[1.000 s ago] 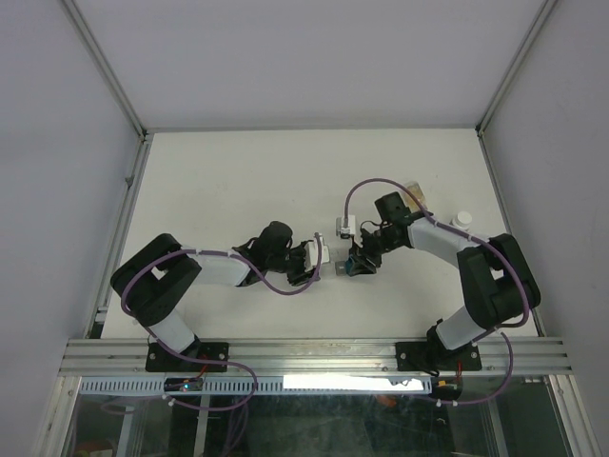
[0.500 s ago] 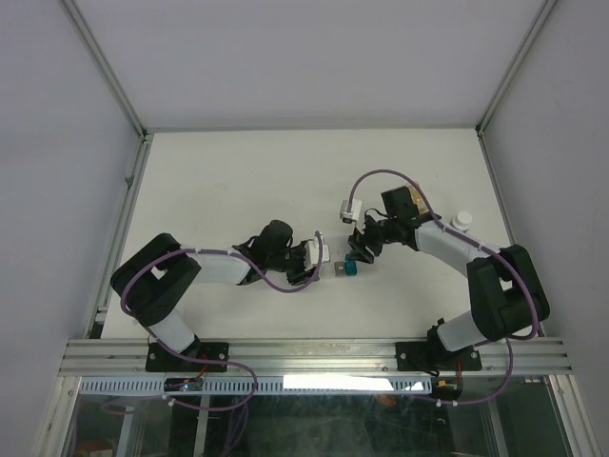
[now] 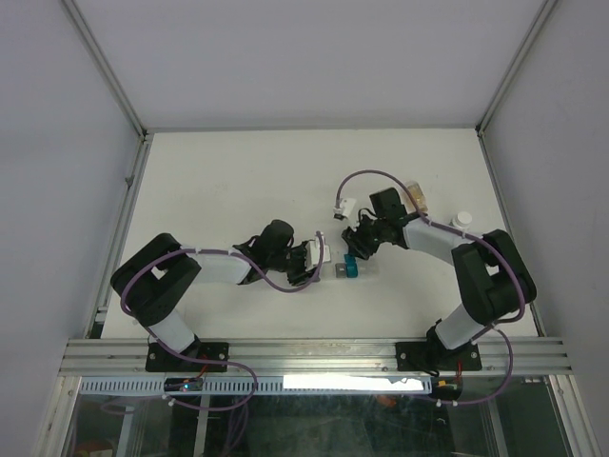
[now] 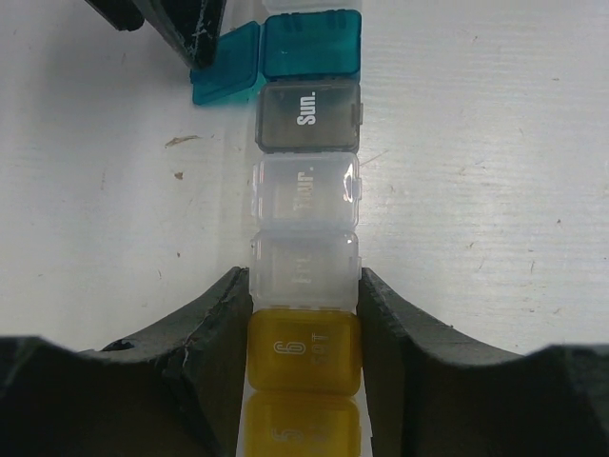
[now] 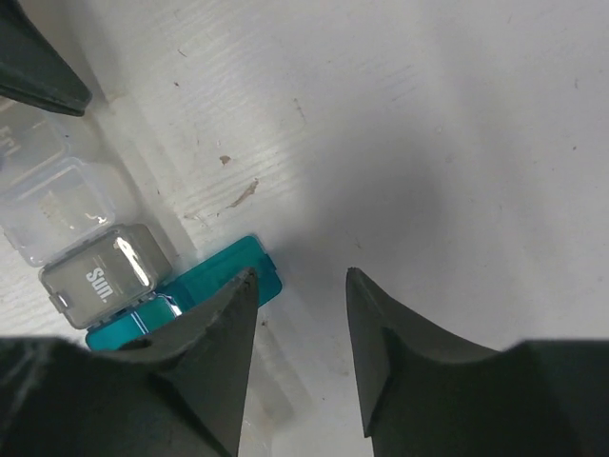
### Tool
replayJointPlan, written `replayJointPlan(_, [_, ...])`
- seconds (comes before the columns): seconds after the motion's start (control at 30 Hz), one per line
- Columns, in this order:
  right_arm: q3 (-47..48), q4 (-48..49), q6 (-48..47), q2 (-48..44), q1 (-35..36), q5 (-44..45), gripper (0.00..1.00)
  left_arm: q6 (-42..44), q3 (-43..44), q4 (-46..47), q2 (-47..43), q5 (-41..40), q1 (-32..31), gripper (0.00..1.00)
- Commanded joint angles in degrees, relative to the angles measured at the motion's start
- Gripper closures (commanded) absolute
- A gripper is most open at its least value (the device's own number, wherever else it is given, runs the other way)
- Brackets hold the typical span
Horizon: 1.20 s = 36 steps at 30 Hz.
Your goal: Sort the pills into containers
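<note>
A strip of tiny pill boxes (image 4: 306,190) lies on the white table: clear boxes at the far end, a teal box with its lid (image 4: 226,76) flipped open, a grey "Sun." box (image 4: 309,116), two clear boxes, then yellow boxes (image 4: 304,350). My left gripper (image 4: 303,281) is shut on the strip at the clear and yellow boxes. My right gripper (image 5: 300,276) is open and empty, its left finger just over the teal lid (image 5: 233,269). In the top view the teal box (image 3: 350,268) sits between both grippers. No pills show.
A white bottle (image 3: 462,219) stands at the right, behind the right arm. A small pale object (image 3: 416,196) lies near the right arm's elbow. Metal frame rails border the table on both sides.
My right gripper has lifted back off the teal box and turned its wrist, leaving the box uncovered. The left gripper and strip have stayed nearly still.
</note>
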Motion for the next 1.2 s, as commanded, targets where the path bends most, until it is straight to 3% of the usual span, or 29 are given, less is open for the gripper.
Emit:
replayJointPlan(0.0, [4.0, -3.2, 2.0, -3.8, -1.7, -3.0, 0.49, 0.2, 2.4, 1.1, -0.2, 0.6, 0.0, 0.59])
replayJointPlan(0.13, [4.5, -7.4, -0.3, -10.7, -4.1, -12.9, 0.31, -2.0, 3.2, 1.2, -1.2, -0.7, 0.3, 0.38])
replayJointPlan(0.27, [4.2, -9.4, -1.2, -17.0, -7.5, -17.3, 0.25, -5.0, 3.5, 1.9, -3.7, -1.4, 0.6, 0.23])
replayJointPlan(0.5, [5.1, -10.9, 1.4, -20.2, -18.5, -19.6, 0.18, -13.1, 2.1, 5.4, -9.2, -0.7, 1.3, 0.15])
replayJointPlan(0.83, [2.3, -3.3, 8.6, -21.6, -31.5, -15.6, 0.16, -38.4, -10.2, 36.5, -19.3, 8.0, 8.7, 0.06])
replayJointPlan(0.93, [1.1, 1.6, 10.5, -20.5, -32.6, -9.4, 0.15, -50.2, -14.1, 48.4, -19.3, 8.6, 11.7, 0.01])
replayJointPlan(1.03, [0.4, 8.0, 14.1, -18.1, -32.6, -1.5, 0.07, -61.1, -18.2, 61.1, -16.8, 4.8, 12.9, 0.01])
replayJointPlan(1.1, [2.1, 9.0, 15.5, -15.2, -32.6, 1.6, 0.04, -64.5, -18.6, 65.4, -14.5, 5.5, 13.8, 0.01])
replayJointPlan(1.17, [5.3, 7.8, 15.5, -11.6, -32.6, 3.0, 0.02, -66.8, -17.5, 63.7, -13.1, 5.1, 14.3, 0.01])
